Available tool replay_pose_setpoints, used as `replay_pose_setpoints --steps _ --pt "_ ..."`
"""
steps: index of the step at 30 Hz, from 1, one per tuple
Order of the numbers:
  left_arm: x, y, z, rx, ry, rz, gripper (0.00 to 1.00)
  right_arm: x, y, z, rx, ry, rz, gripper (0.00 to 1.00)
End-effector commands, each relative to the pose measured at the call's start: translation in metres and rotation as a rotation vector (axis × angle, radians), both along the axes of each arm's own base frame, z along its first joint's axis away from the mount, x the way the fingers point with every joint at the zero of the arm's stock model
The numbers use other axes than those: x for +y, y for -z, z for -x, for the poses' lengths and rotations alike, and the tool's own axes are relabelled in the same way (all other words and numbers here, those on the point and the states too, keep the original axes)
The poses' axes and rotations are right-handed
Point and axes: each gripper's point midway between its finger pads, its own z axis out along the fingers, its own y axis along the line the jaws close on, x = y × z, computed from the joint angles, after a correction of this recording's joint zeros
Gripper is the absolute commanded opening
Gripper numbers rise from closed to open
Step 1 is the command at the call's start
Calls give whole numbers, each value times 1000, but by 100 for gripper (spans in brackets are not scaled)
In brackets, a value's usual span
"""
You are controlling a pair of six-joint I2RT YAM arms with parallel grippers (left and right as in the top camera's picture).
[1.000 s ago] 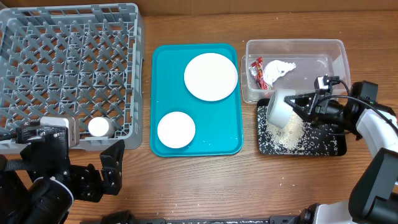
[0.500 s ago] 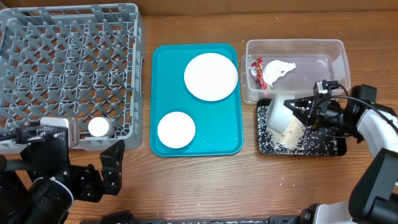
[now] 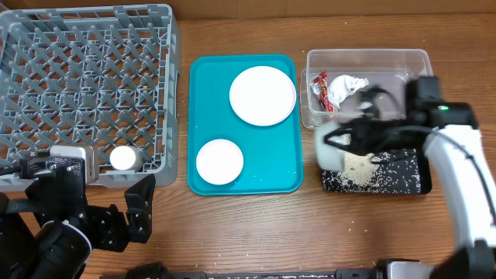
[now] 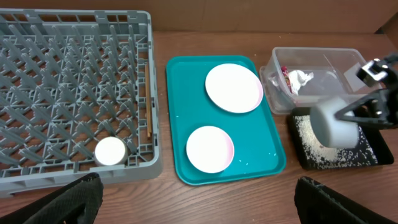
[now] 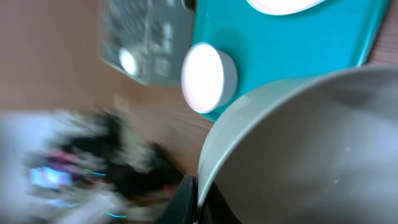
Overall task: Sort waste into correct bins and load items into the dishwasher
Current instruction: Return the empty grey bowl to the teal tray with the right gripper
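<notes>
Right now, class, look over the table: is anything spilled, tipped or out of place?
The grey bowl hangs tipped on its side in the right pincer over the black tray's left edge. Most grains lie inside that tray, but a few white specks sit on the wooden table in front of it.

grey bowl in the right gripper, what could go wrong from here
1. The right gripper pinches the grey bowl by its rim only, tipped on its side, so it may slip.
2. The bowl hangs at the left edge of the black tray; leftovers like the grains there could drop onto the teal tray.
3. A path to the dish rack crosses the plate and small bowl.
</notes>
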Motion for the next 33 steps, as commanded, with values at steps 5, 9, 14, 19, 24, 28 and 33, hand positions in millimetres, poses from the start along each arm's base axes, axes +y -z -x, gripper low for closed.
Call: replay_pose_setpoints --steps 5,9,14,19,24,28,33 --pt "-2 1 -1 0 24 -13 100 60 65 10 -111 -96 558 4" --pt "-2 1 -1 0 24 -13 100 86 91 -1 -209 -89 698 4" --pt "-2 1 -1 0 24 -13 100 115 117 -12 -282 -118 731 4" --pt "-2 1 -1 0 24 -13 100 120 129 -17 -287 -135 740 47" --pt "-2 1 -1 0 24 -13 100 119 92 -8 -266 -154 725 54" --pt "-2 1 -1 0 24 -13 100 125 41 4 -279 -167 629 54" --pt "-2 1 -1 0 24 -13 100 130 -9 8 -339 -114 514 59"
